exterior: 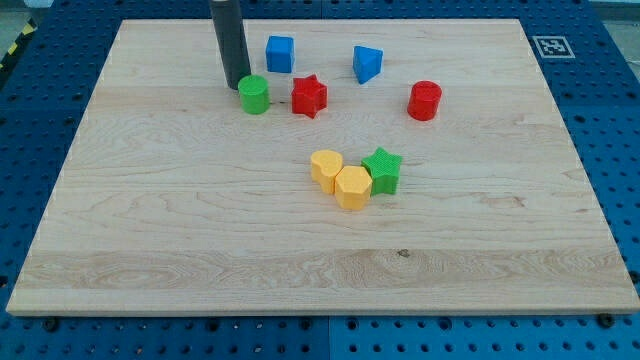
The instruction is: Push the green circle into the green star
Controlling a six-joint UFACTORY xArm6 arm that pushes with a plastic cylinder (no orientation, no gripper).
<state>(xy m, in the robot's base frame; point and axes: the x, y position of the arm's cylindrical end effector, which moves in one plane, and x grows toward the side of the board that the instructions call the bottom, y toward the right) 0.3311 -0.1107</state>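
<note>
My tip [238, 86] rests on the board [150, 230], touching the green circle [254, 94] on its upper-left side. Right of the circle sits the red star [309, 96], just beside it. The blue cube [280, 53] lies up and right of my tip, the blue wedge [367, 63] and red cylinder [425, 100] farther right. Well below and right of my tip, the green star [383, 169] touches one of two yellow blocks [340, 178].

Green circle [254, 94], green star [383, 169], two yellow blocks [340, 178], red star [309, 96], pale wood-grain board [180, 220]

Wooden board [150, 220] — carrying eight blocks — rests on blue pegboard [610, 100].
</note>
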